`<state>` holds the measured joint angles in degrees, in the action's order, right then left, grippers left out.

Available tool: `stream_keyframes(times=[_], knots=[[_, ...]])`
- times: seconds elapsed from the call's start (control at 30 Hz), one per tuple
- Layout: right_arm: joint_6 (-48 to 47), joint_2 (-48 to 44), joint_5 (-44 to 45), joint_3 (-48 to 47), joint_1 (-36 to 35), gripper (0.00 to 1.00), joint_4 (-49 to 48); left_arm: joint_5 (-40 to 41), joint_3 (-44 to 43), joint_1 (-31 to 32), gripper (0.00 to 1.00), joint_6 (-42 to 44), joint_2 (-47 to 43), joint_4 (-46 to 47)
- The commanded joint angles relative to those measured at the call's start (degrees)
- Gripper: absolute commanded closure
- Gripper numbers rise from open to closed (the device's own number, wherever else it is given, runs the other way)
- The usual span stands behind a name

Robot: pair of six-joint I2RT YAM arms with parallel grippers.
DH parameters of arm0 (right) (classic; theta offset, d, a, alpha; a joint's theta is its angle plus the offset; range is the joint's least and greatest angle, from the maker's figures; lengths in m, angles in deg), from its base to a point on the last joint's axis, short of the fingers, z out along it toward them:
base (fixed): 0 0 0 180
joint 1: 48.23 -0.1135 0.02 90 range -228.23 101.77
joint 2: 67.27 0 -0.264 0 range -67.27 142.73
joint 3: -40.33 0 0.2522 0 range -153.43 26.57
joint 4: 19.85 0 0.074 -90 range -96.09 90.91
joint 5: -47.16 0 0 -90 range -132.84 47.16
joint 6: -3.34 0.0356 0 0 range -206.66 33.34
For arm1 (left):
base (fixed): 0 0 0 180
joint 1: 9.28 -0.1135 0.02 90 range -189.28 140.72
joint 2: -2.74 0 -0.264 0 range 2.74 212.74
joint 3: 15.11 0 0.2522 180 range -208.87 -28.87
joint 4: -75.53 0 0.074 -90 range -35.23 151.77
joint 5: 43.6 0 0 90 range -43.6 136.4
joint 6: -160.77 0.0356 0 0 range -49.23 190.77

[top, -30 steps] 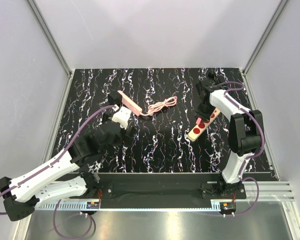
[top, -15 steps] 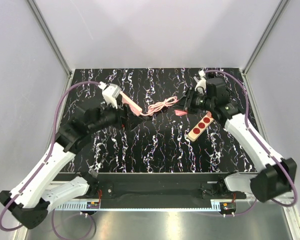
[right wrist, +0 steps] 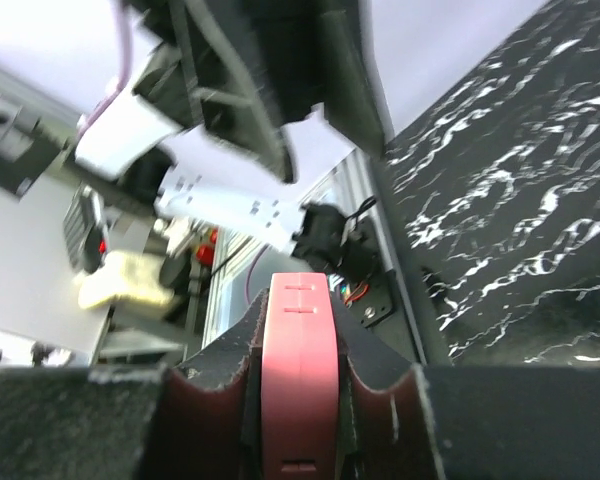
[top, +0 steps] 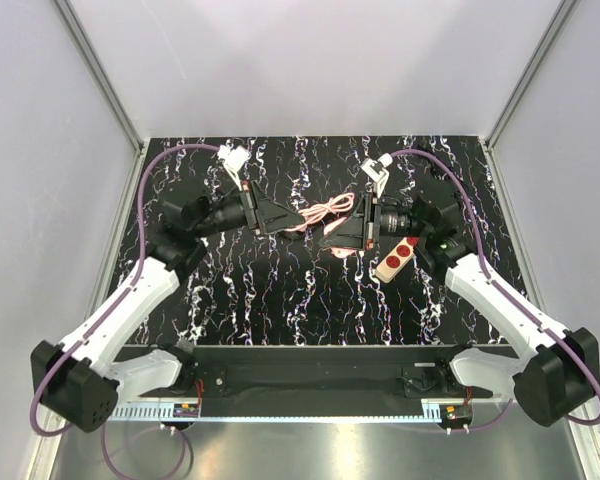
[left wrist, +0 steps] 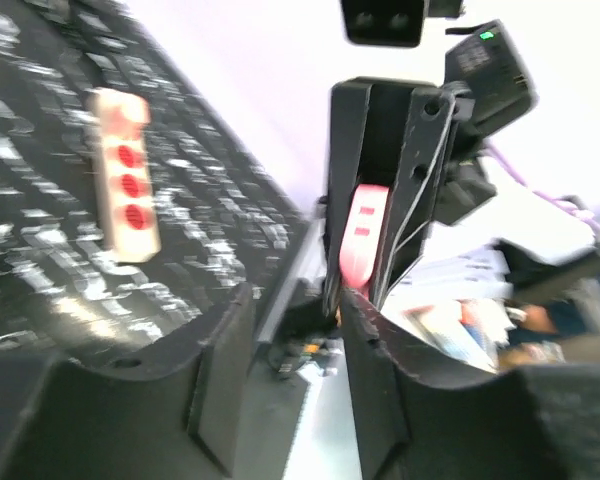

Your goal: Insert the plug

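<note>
Gripping the pink plug [right wrist: 298, 400] is the right tool [right wrist: 298, 322]; the left tool [left wrist: 292, 310] has jaws apart

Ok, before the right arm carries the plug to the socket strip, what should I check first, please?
1. Plug gripped: ok; the right pincer is shut on the pink plug.
2. Strip visible: ok; the socket strip lies face up, uncovered.
3. Plug aimed at the strip: not ok; it faces the left pincer and is off to the strip's side.
4. Cable free to follow: cannot tell; the cable lies bunched between the arms.
5. Left pincer holding anything: no.
</note>
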<state>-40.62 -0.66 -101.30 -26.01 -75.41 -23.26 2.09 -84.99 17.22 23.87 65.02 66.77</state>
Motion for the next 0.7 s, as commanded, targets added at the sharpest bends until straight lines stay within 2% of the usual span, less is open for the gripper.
stream_keyframes(times=[0.0, 0.13, 0.27, 0.67], knots=[[-0.3, -2.3, -6.2, -0.6, -0.7, 1.00, -5.3, -7.7, 1.5, 0.0, 0.59, -9.5, 1.6, 16.9], [-1.2, -1.8, -7.2, -0.2, -1.0, 1.00, -3.4, -8.0, -0.8, 1.4, 0.64, -6.6, 2.8, 14.2], [-1.3, -0.9, -7.0, -0.2, -1.7, 1.00, -3.4, -7.0, -4.1, 4.0, 0.62, -2.9, 4.3, 9.6], [-1.8, 1.6, -5.3, -1.3, -3.3, 1.00, -2.7, -6.9, -4.8, 7.5, 0.59, 2.2, 5.5, 5.2]])
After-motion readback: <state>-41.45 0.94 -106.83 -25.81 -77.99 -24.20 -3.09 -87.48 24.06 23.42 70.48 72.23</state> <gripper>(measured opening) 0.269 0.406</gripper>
